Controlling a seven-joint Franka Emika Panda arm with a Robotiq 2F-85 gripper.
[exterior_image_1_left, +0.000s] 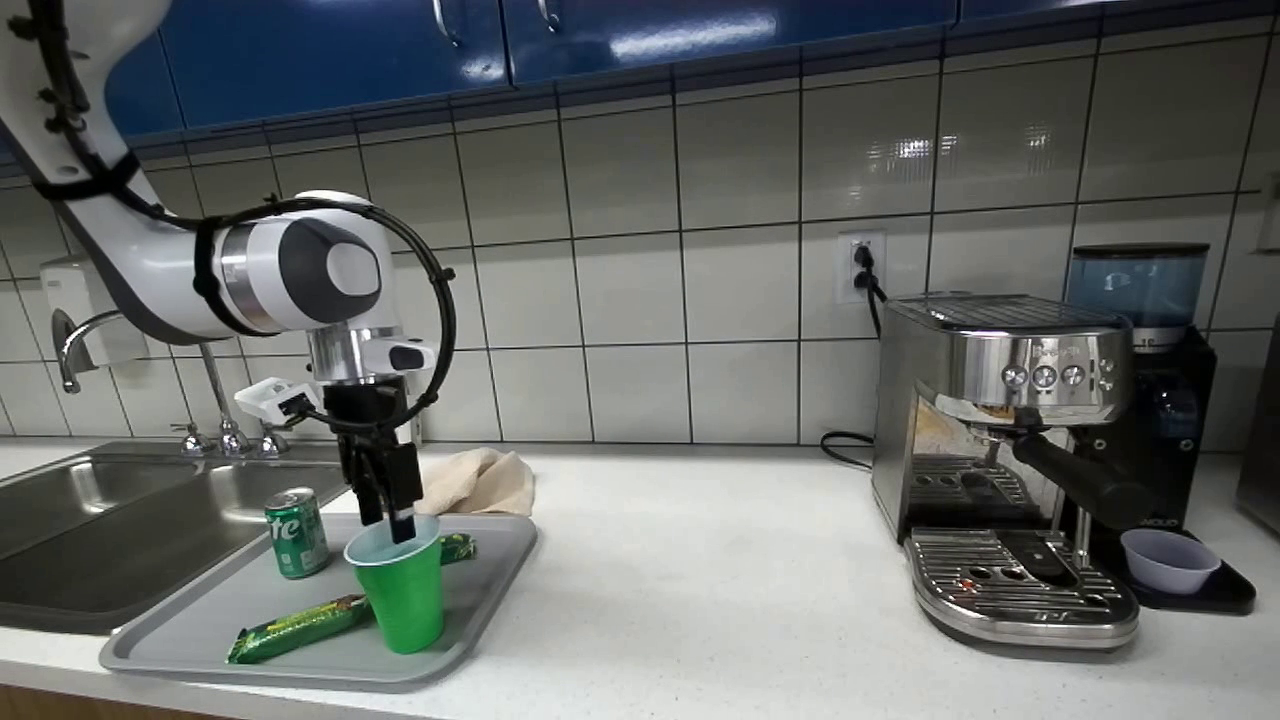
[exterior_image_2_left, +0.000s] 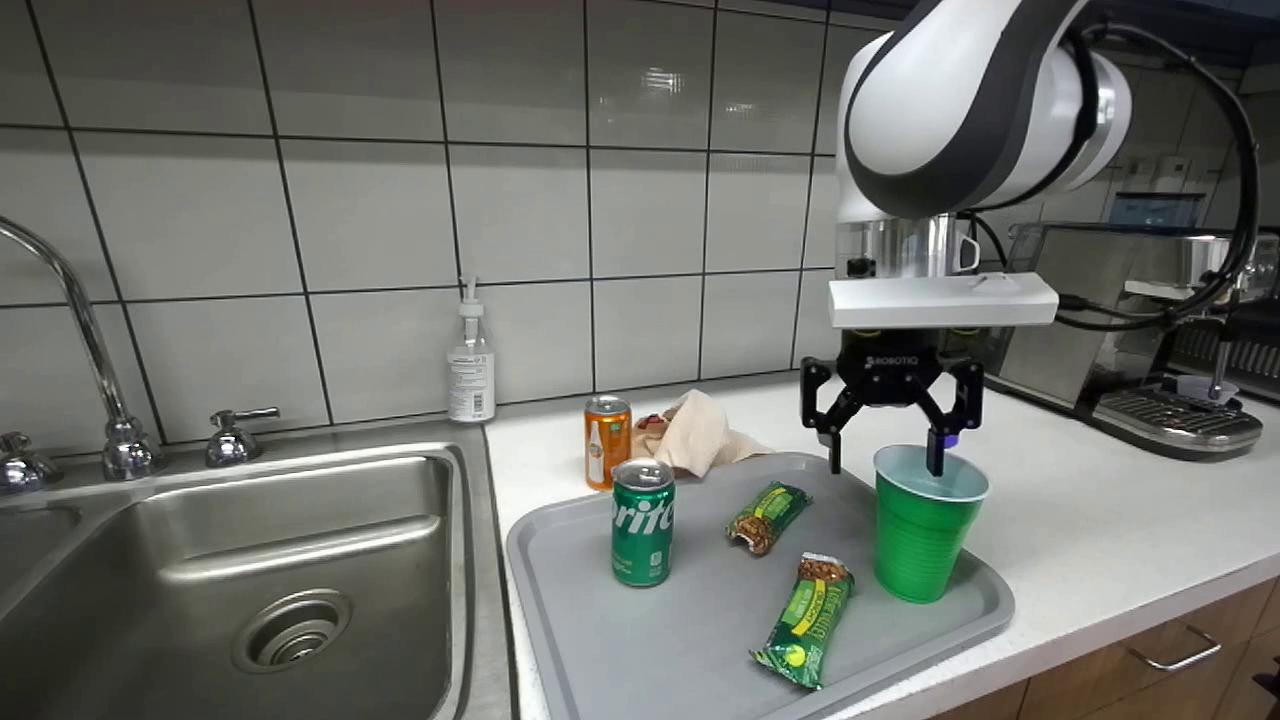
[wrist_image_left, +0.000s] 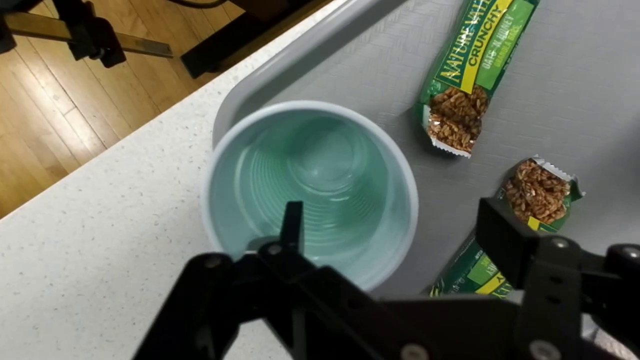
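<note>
Empty gripper (exterior_image_2_left: 885, 470) spread wide, one finger (exterior_image_2_left: 935, 455) seemingly inside a green cup (exterior_image_2_left: 922, 545), two granola bars (exterior_image_2_left: 808, 620) and Sprite can (exterior_image_2_left: 643, 535) nearby on tray (exterior_image_2_left: 600, 645), orange can (exterior_image_2_left: 605, 445) beyond.

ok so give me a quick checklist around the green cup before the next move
1. Claw open and holding nothing: ok.
2. Green cup standing on the tray: ok.
3. Fingers on either side of the cup's wall: ok, one at the mouth, the other outside.
4. Cup free of contents: ok, looks so in the wrist view.
5. Finger at the mouth not touching the cup: cannot tell.
6. Nothing close around the outer finger: not ok, it partly hides a granola bar in the wrist view.
</note>
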